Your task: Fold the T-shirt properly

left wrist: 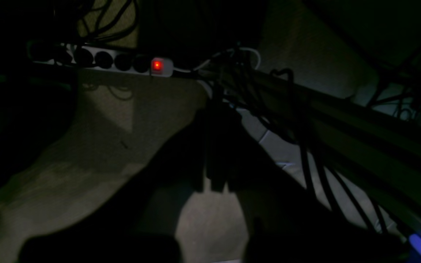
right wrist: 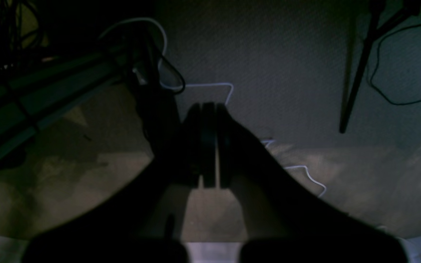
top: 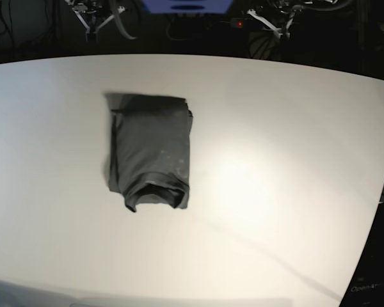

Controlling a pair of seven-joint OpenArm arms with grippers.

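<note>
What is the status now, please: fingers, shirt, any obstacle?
Left fingers shut, right fingers shut, both empty, off the table. Dark charcoal-grey cloth T-shirt lies folded compact on white table. Nothing in the way.

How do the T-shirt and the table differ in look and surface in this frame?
The T-shirt is dark charcoal grey; the table is white. The T-shirt's cloth is wrinkled and layered into a compact folded bundle; the table is smooth and flat. The T-shirt covers a small patch left of centre in the base view; the table spans nearly the whole picture. Both are plain, with no print or pattern.
</note>
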